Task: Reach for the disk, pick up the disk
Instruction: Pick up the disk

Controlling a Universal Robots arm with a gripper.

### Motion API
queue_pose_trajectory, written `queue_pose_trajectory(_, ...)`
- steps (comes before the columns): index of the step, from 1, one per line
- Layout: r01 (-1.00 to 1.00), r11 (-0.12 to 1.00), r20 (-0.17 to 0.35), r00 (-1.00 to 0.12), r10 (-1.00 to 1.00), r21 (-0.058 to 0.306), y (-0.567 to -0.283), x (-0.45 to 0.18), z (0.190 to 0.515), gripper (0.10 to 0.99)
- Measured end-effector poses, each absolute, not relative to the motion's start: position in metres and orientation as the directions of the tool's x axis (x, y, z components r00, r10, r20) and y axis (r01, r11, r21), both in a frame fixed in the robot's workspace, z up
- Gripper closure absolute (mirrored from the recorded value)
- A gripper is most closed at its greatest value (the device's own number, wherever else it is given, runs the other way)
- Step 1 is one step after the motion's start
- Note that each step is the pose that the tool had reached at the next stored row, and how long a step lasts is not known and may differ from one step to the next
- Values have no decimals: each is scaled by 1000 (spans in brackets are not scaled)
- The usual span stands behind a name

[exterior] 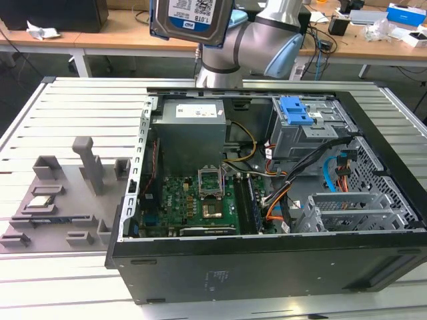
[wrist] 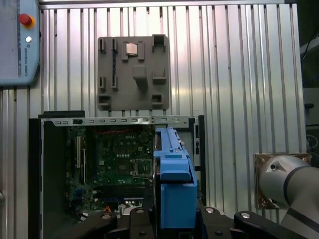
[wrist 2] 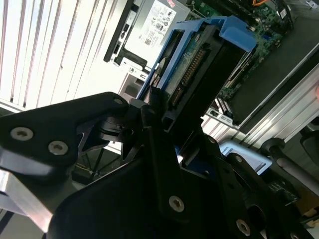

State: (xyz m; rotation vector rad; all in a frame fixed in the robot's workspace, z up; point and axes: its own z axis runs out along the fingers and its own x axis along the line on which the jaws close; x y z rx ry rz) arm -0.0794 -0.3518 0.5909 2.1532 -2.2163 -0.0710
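Black fingers (wrist 2: 158, 149) grip the disk (wrist 2: 192, 69) between them; it hangs clear of the case (exterior: 267, 270).

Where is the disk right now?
In the exterior view the disk is at the top edge, high above the open computer case, held in the gripper.

**Labels & print: where they sit**

White-and-blue barcode label on disk (exterior: 192, 20), ext. view. White spec sticker on PSU (exterior: 190, 130) top face. First wrist view: lettering on motherboard (wrist: 119, 159) near its upper edge and on teach pendant (wrist: 17, 45). None legible.
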Motion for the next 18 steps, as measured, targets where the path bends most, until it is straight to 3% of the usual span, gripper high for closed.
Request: queue_pose_trajectory(18, -997, 29, 5, -29, -1000, 77, -351, -36, 577, 722)
